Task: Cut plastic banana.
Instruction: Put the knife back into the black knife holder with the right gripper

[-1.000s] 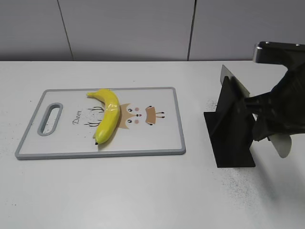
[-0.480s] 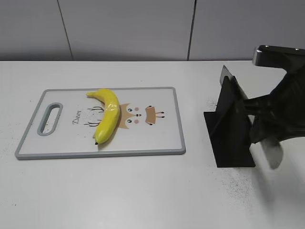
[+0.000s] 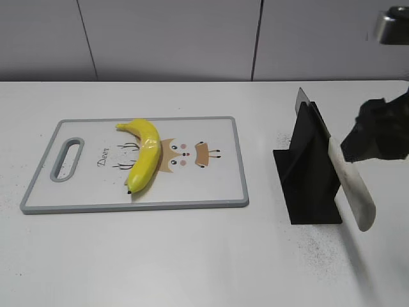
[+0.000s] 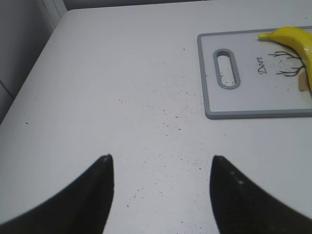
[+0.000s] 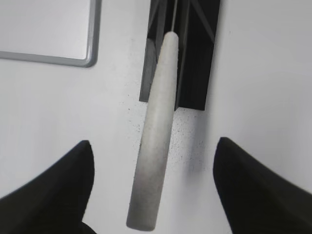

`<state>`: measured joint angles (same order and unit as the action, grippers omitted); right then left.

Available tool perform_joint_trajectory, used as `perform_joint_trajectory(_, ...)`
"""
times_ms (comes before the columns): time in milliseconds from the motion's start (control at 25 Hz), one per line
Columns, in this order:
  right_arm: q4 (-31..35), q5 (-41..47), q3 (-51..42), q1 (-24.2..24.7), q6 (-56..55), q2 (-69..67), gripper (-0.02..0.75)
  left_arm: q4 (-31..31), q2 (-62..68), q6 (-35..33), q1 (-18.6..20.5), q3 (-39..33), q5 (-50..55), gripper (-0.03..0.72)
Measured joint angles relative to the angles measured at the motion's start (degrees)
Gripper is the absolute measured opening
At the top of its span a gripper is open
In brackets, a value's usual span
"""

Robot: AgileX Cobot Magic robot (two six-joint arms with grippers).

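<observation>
The plastic banana (image 3: 144, 155) lies on its side on a cutting board (image 3: 223, 192) that sits on the white desk (image 3: 166, 256). It is a curved, glossy yellow toy with a dark tip at its lower end and a paler, shiny band across its middle. Its upper stem end points toward the board's far left, and its body arcs down toward the near edge. It partly covers a printed cartoon deer face and sits just beside the script word "Deer". The board is white with a grey rim and a slotted handle hole (image 3: 67, 158) at its left end.

To the right of the board, well apart from it, stands a black knife stand (image 3: 305, 171). A knife rests in it with its pale, off-white handle (image 3: 351, 188) slanting out toward the near right.

In the right wrist view the right gripper (image 5: 153, 185) is spread wide, its dark fingers (image 5: 53, 195) on either side of the handle with clear gaps, not touching it.

In the left wrist view the left gripper (image 4: 161, 187) is likewise open and empty above bare, speckled desk, with the board's handle end and the banana's stem at the upper right, well apart from it
</observation>
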<state>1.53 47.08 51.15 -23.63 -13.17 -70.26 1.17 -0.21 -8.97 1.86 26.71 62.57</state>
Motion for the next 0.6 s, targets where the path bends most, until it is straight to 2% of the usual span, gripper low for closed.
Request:
perform_joint_trajectory(320,-0.04,4.14,-8.05,0.0,13.17,20.45,0.582,0.0,0.0,0.0,-1.81,0.0,0.0,0.582)
perform_joint_trajectory(600,-1.53,11.17,-16.46,0.0,14.52,40.56,0.584,0.0,0.0,0.0,-2.5,0.0,0.0,0.579)
